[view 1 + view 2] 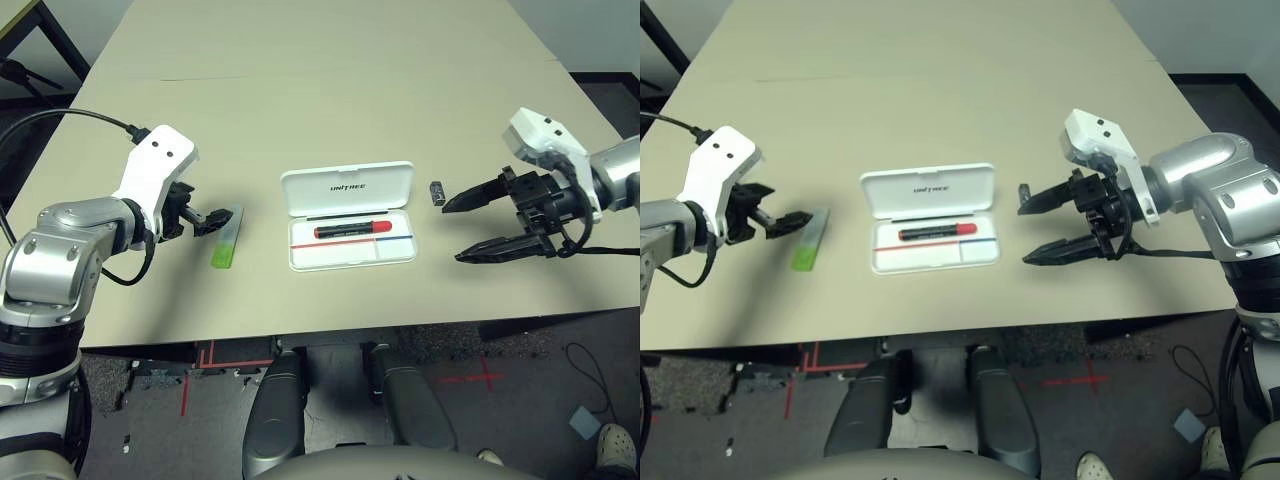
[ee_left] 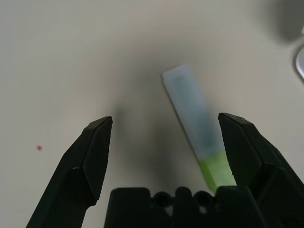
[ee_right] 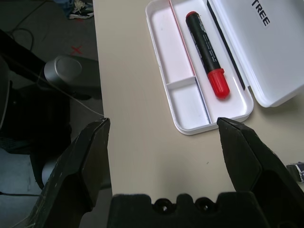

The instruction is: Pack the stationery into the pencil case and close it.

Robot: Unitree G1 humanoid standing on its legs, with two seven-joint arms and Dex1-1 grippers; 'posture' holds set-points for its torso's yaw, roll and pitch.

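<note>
Your left fingers (image 2: 165, 118) open above the lime-ended stick (image 1: 227, 237), marker (image 1: 352, 230) inside the open white case (image 1: 352, 257) near the desk's (image 1: 330, 110) front edge, your right fingers (image 1: 450, 230) open by the dark block (image 1: 437, 193)

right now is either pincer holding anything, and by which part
Nothing is held: the left pincer is open near the green-ended stick, the right pincer open and empty.
</note>
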